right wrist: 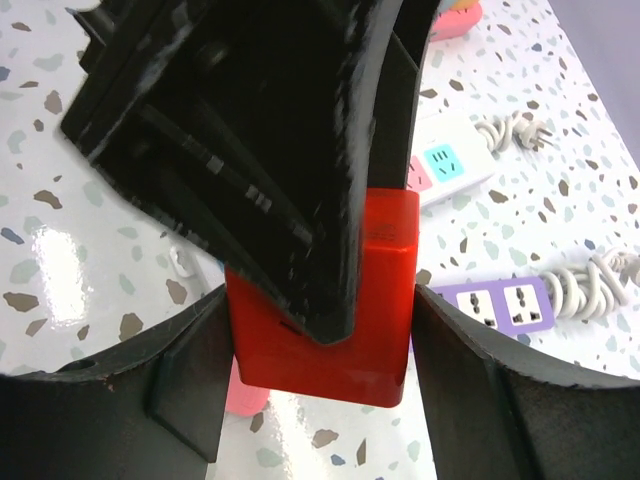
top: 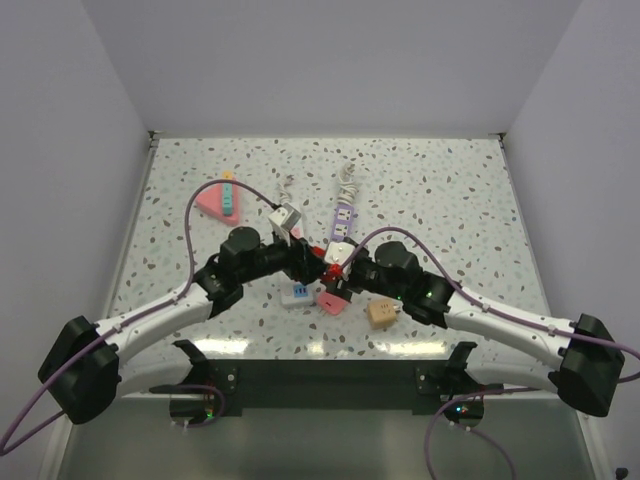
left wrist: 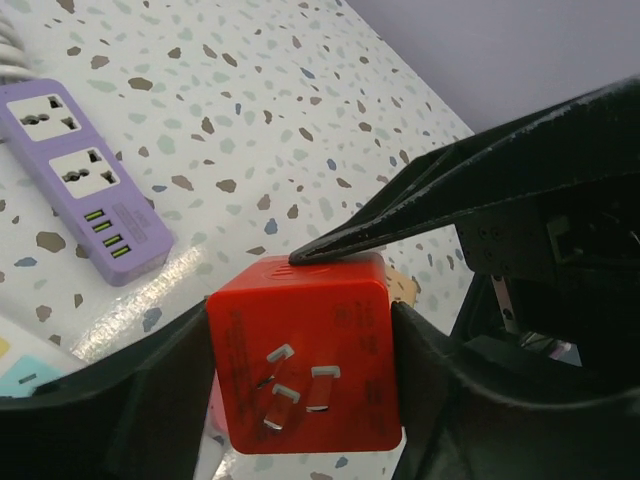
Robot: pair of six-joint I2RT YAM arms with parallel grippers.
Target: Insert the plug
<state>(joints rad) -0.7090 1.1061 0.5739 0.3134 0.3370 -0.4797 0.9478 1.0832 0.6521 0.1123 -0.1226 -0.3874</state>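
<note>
From above I see both arms meeting over the middle of the surface (top: 450, 200), the left gripper (top: 306, 262) and right gripper (top: 336, 268) both closed on the red plug (top: 321, 266), near the purple power strip (top: 343, 222). In the left wrist view my left gripper clamps the plug's two flanks, with the prongs (left wrist: 290, 385) facing the camera, and one of the right gripper's fingers (left wrist: 440, 190) rests on its top edge. In the right wrist view the right gripper squeezes the plug's other pair of faces, with the left gripper crowding in front. I read these crossed grips as a handover, re-seating the plug so its prongs can be turned toward the strip's sockets.
</note>
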